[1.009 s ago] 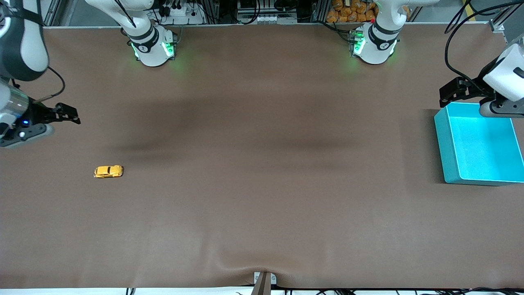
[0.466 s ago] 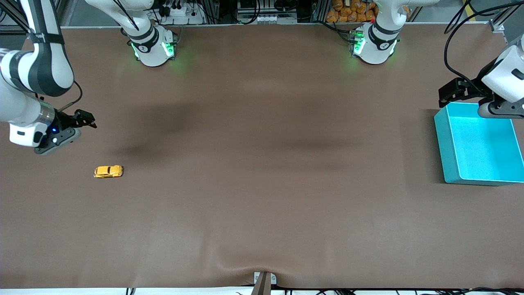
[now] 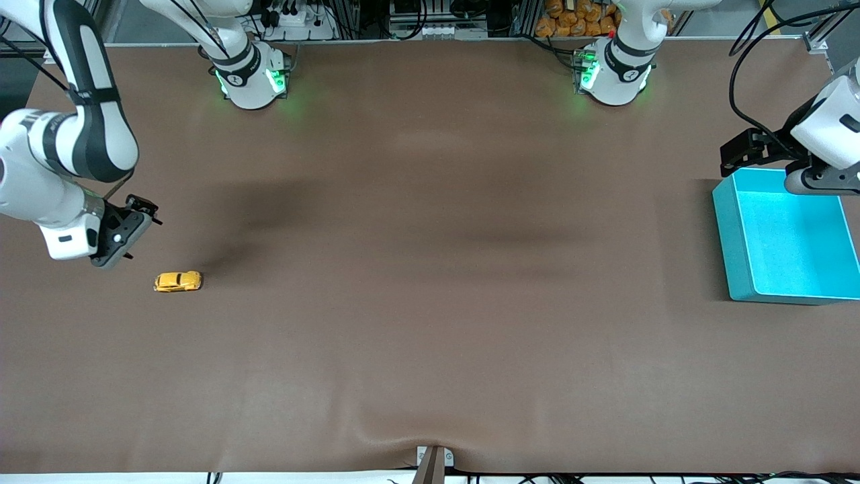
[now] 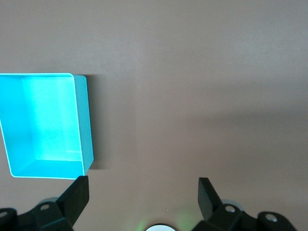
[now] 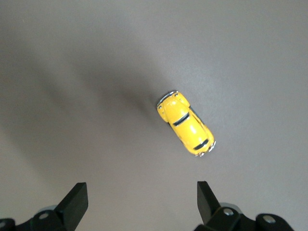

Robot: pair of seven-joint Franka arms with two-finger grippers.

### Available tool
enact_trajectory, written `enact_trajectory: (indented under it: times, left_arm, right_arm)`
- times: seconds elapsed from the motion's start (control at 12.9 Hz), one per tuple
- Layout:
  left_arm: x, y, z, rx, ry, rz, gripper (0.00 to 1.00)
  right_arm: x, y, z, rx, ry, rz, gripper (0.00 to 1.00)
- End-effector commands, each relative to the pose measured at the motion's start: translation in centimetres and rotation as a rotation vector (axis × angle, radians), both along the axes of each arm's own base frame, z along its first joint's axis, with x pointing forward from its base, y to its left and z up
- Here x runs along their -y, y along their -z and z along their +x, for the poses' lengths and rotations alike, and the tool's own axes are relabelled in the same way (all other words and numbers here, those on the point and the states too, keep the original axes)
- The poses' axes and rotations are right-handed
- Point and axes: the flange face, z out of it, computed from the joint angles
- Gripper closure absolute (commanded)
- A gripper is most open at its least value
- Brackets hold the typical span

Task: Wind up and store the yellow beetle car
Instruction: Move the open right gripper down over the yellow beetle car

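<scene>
car: the tiny shiny yellow beetle toy car (image 3: 178, 281) sits on its wheels on the flat brown counter (image 3: 430, 302), toward the right arm's end, with nothing touching it.
step: I think I am at the very start, reaching for the car; it is not wound and not stored yet.
right end effector: my right end effector (image 3: 140, 213) hangs in the air over the counter just beside the car, its two black fingers (image 5: 74, 202) spread wide with nothing in them.
next move: I would need to get right over the car, turn so my fingers line up with its sides, go down and pinch it softly.
left end effector: my left end effector (image 4: 142, 195) waits over the counter by the edge of the bin, wide apart and holding nothing.
bin: the open teal plastic box (image 3: 739, 269) sits at the left arm's end, well apart from the car.
room: lots of bare counter lies between car and bin.
edges: the car is well in from every counter edge.
</scene>
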Motion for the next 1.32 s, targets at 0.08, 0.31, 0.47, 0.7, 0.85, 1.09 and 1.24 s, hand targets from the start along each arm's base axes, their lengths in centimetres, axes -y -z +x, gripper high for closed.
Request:
enact_trajectory:
  times: [0.08,0.31,0.47,0.7,0.85,1.09,1.24]
  left_arm:
    - [-0.2,-0.4,-0.7,-0.004,-0.001,0.004,0.00]
    - [-0.3,-0.4,-0.7,-0.004,-0.001,0.004,0.00]
    - [-0.2,-0.4,-0.7,-0.003,0.003,0.002,0.00]
    - [-0.3,-0.4,-0.7,-0.003,0.000,0.002,0.00]
    - [-0.2,-0.3,-0.7,-0.004,-0.004,0.003,0.00]
    - [-0.3,-0.4,-0.7,-0.002,-0.006,0.003,0.00]
    - [-0.3,-0.4,-0.7,-0.002,-0.006,0.003,0.00]
  right_arm:
    - [0.4,3.5,1.1,0.019,-0.194,-0.009,0.00]
    - [0.4,6.5,1.5,0.019,-0.308,-0.007,0.00]
    - [0.3,7.9,1.9,0.047,-0.354,-0.016,0.00]
    - [-0.4,9.7,2.6,0.082,-0.429,-0.029,0.00]
    - [-0.4,10.8,2.7,0.073,-0.433,-0.028,0.00]
    - [-0.3,11.6,2.7,0.062,-0.429,-0.025,0.00]
    - [-0.1,12.3,2.6,0.053,-0.427,-0.023,0.00]
